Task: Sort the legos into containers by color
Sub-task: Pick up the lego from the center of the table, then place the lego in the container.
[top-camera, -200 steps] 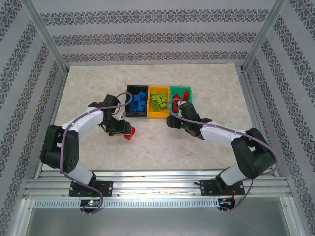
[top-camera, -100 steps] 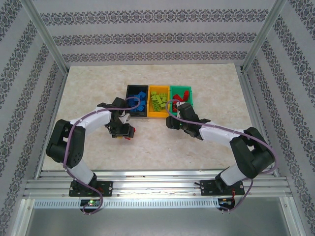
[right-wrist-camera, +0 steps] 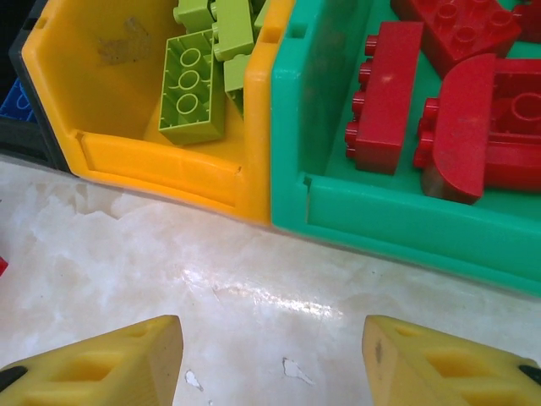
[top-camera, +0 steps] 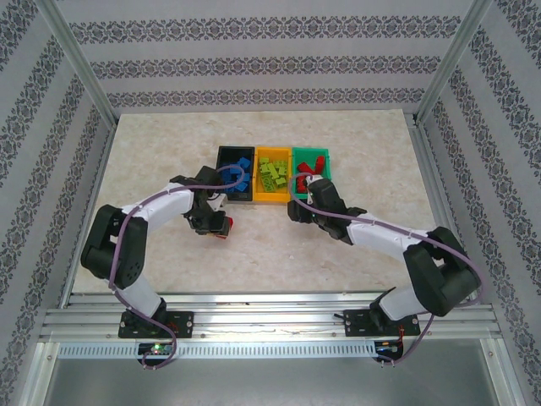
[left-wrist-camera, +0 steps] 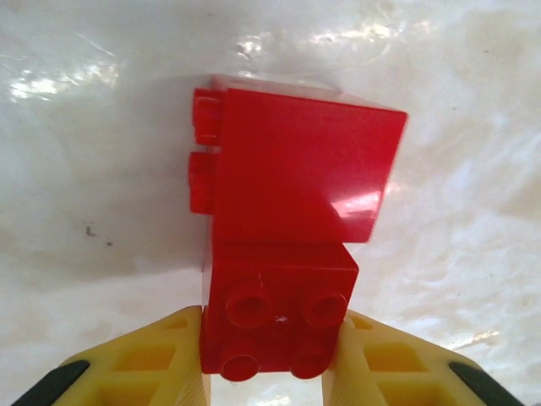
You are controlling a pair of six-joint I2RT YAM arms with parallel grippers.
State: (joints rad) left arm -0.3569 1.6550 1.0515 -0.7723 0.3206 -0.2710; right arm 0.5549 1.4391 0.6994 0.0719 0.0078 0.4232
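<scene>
A view from above shows two robot arms reaching over a pale marble-patterned table top. Three small open plastic bins stand touching in a row at the upper centre of the frame. From left to right they are a black bin with blue bricks, an orange-yellow bin with lime green bricks, and a green bin with red bricks.

The left gripper sits low on the table, below and left of the black bin. In the left wrist view its yellow fingers are clenched on a small red square studded brick at the bottom centre of the frame, studs facing the camera. A larger red block touches it just above, lying on its side with its studs pointing to the left of the frame. Whether the two are clicked together cannot be told.

The relation that matters is that the green bin lies up and to the right of the held brick, at the far end of the row, with the black and orange-yellow bins between. The carry would probably have to cross over both.

The right gripper is far nearer that bin. In the right wrist view the right gripper is spread open with nothing between its fingers. It hangs over bare table just in front of the seam between the orange-yellow bin and the green bin.
</scene>
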